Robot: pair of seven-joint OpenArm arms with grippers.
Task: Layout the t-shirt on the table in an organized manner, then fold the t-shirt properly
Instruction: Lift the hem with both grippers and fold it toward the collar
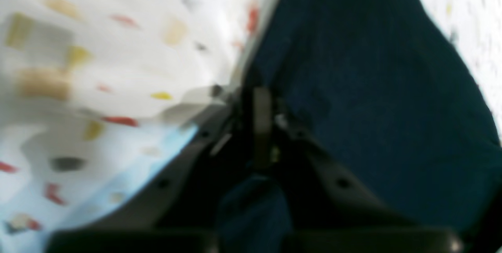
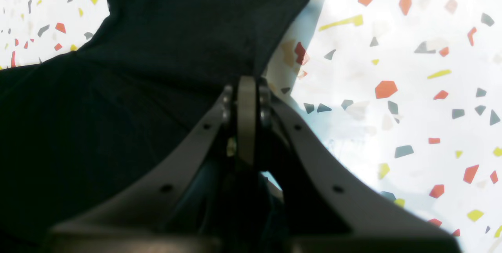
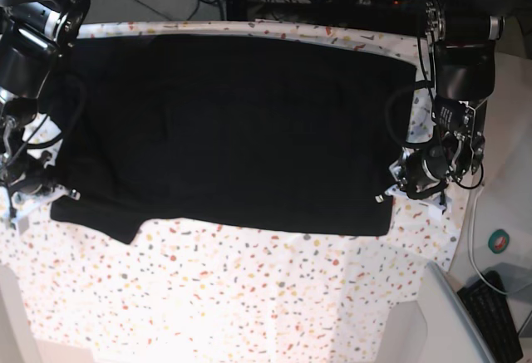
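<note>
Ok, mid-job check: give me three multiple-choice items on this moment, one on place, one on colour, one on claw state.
1. Where does the t-shirt lie?
A. spread flat on the table
B. on the floor
C. bunched in a ball

2. The side of the shirt facing up looks:
A. white
B. plain black
C. red

3. The left claw and right claw are:
A. both wide open
B. both closed on the shirt's edge
C. off the table

Answers: 1 A, the base view shows it spread; 2 B, no print shows; 3 B, both wrist views show pinched fabric.
</note>
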